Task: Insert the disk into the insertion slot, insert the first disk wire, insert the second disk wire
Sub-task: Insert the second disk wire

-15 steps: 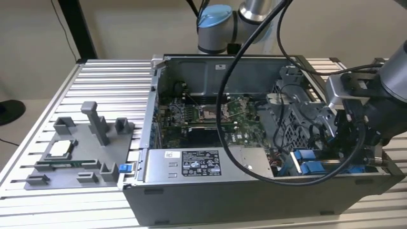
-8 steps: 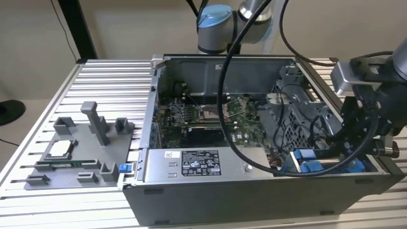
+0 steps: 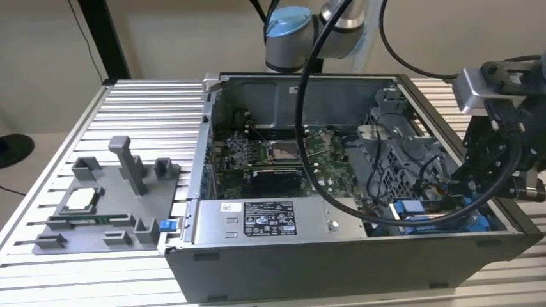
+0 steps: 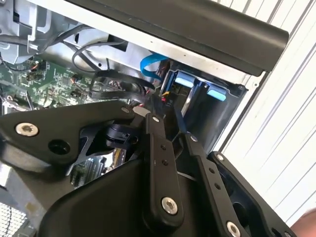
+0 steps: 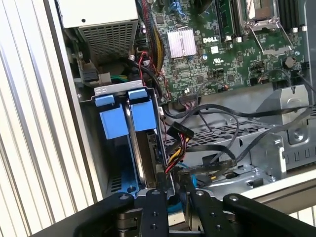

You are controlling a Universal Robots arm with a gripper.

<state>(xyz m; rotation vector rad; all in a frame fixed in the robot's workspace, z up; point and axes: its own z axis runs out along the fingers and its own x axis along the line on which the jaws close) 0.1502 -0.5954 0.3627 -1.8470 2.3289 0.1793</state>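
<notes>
Black gripper [image 5: 170,185] fingers reach down into the open computer case [image 3: 341,256], spread open; whether there is a thin part between them I cannot make out. Just past them sits the disk [image 5: 140,148], standing on edge in the blue insertion slot [image 5: 113,123], at the case's 4 o'clock corner in the exterior view. Black wires [image 5: 217,123] lie beside it.
</notes>
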